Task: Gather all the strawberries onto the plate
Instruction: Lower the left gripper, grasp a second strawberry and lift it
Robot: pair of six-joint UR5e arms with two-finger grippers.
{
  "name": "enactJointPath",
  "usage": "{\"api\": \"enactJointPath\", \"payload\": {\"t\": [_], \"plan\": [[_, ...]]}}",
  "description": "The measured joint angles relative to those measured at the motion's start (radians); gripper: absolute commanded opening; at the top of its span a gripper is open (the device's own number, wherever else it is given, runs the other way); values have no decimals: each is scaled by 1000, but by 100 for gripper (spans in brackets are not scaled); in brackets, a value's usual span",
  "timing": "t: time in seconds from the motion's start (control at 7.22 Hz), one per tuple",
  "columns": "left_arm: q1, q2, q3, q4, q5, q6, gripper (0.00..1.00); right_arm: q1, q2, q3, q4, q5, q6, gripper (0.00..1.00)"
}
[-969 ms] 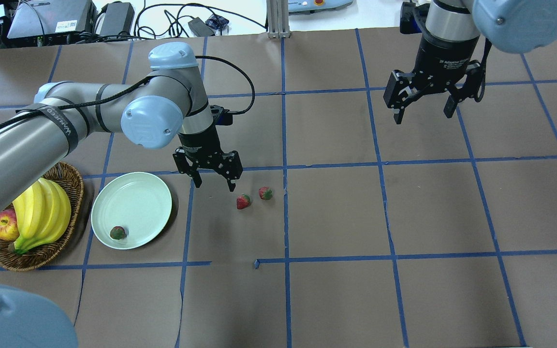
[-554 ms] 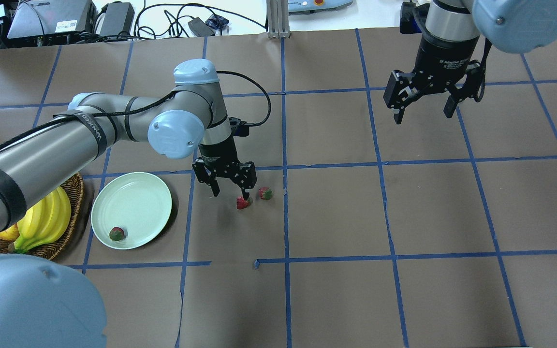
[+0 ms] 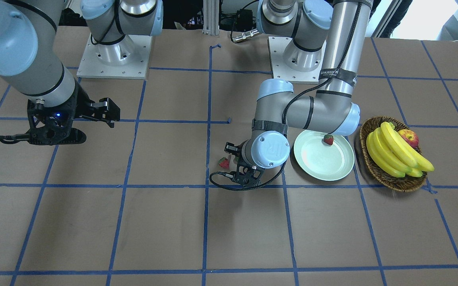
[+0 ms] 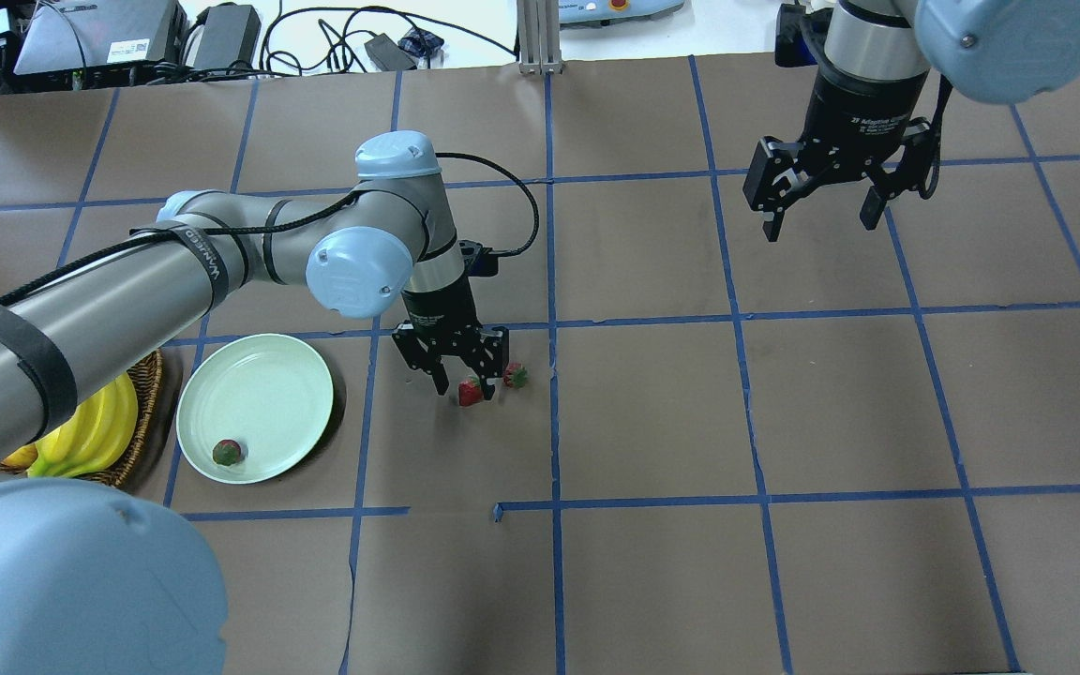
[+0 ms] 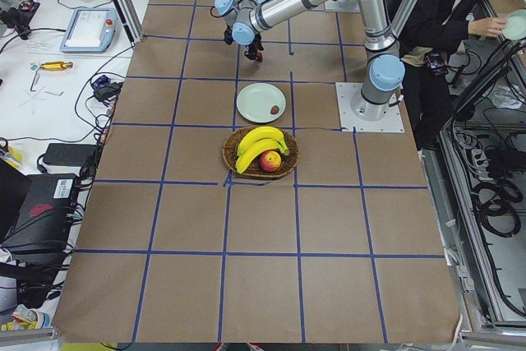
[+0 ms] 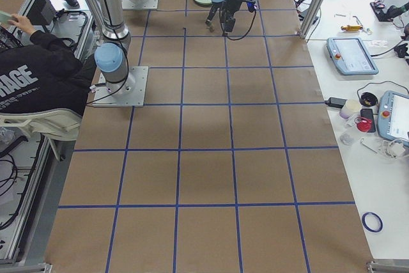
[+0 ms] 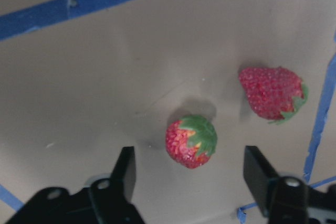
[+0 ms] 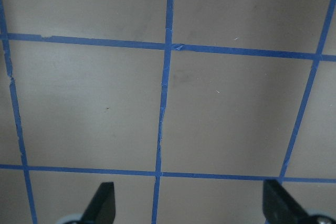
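Strawberry (image 7: 191,141) centred in released left hand (image 4: 467,384), gaps both sides, prob. no contact; right hand (image 4: 820,228) released too.

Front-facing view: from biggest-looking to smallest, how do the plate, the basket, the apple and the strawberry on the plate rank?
1. wicker basket
2. plate, slightly smaller
3. apple, only partly visible
4. strawberry

I'm silver tubes with pale blue joint caps (image 4: 357,272), a black cable (image 4: 536,211) strapped along my left arm (image 4: 109,305), and a black left gripper (image 4: 466,391).
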Motion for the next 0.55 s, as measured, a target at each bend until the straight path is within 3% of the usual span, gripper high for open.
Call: {"api": "enactJointPath", "payload": {"t": [0.55], "plan": [[1, 36, 21, -3, 50, 9, 0, 0, 0, 1, 0, 0, 0, 100]]}}
